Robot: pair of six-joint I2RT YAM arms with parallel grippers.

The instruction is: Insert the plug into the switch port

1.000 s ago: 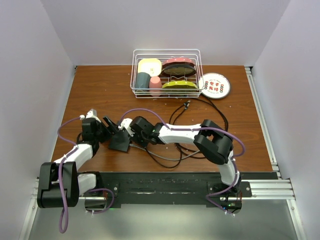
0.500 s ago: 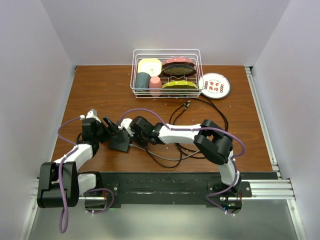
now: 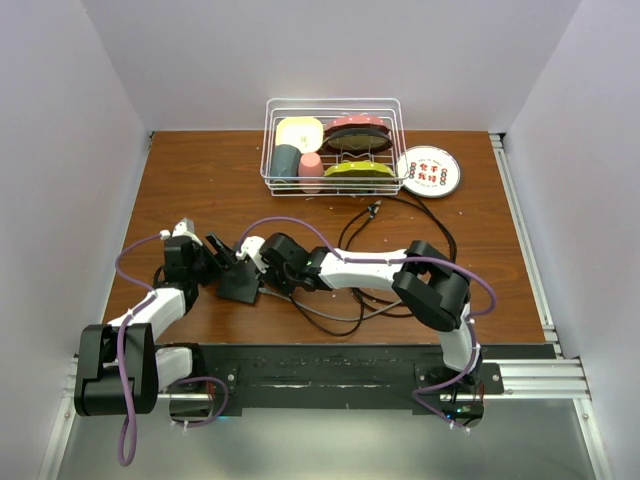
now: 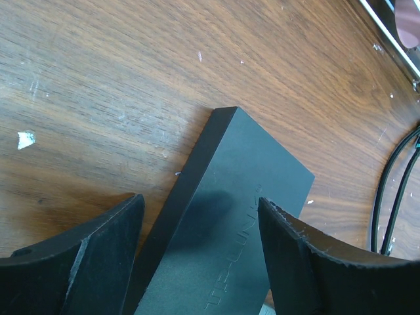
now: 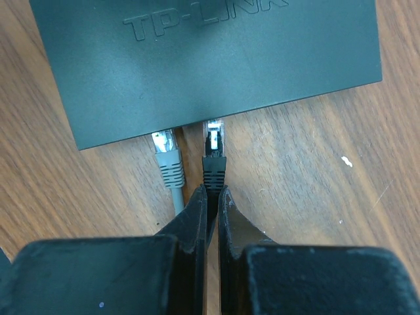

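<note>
The switch (image 3: 240, 285) is a flat black box lying on the wooden table between the two arms. My left gripper (image 4: 200, 202) is open and straddles one end of the switch (image 4: 243, 190), with a strip of wood showing beside its left finger (image 4: 98, 256). My right gripper (image 5: 211, 190) is shut on the black plug (image 5: 214, 161). The plug's clear tip sits at the switch's (image 5: 197, 59) socket edge; how far in it is cannot be told. A grey plug (image 5: 167, 157) sits in the socket beside it. From above, my right gripper (image 3: 262, 268) is against the switch's right side.
A wire basket (image 3: 272, 140) with cups and dishes stands at the back of the table, a round white disc (image 3: 428, 170) to its right. Black cables (image 3: 395, 240) loop over the table around the right arm. Two cable strands (image 4: 394, 190) lie right of the switch.
The right arm's elbow has shifted slightly to the right. The grippers and the switch look unmoved.
</note>
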